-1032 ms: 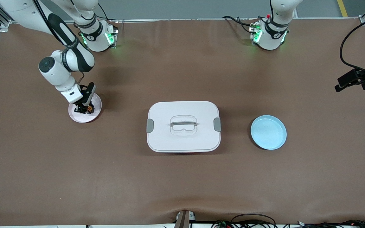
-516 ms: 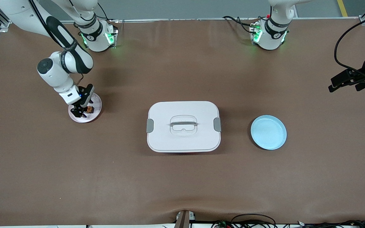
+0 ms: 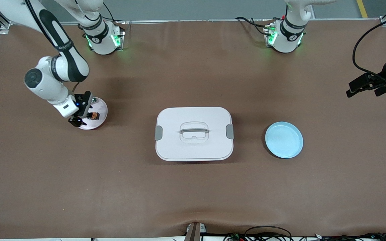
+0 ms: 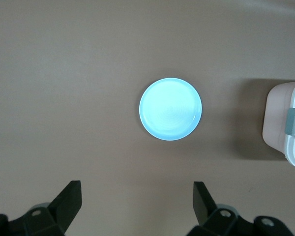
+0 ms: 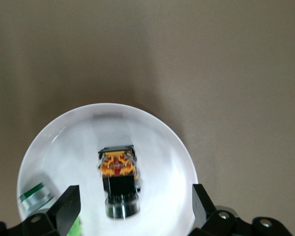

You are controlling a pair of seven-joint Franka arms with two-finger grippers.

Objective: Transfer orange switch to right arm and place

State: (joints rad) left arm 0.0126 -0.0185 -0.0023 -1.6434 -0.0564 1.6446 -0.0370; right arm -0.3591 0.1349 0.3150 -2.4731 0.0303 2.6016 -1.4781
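The orange switch [image 5: 119, 172] lies released on the white plate [image 5: 157, 142]. Lift the open right hand [image 5: 132, 209] straight up, clear of it. The open left hand [image 4: 137, 206] waits over bare bench [image 3: 193, 201]

Front view looks down high across the surface [image 3: 193, 201] toward both bases; left wrist view looks straight down from well above on the blue plate [image 4: 170, 108], shared with the front view [image 3: 283, 140]; right wrist view hangs close above the white plate [image 5: 64, 142], also shared [image 3: 102, 108].
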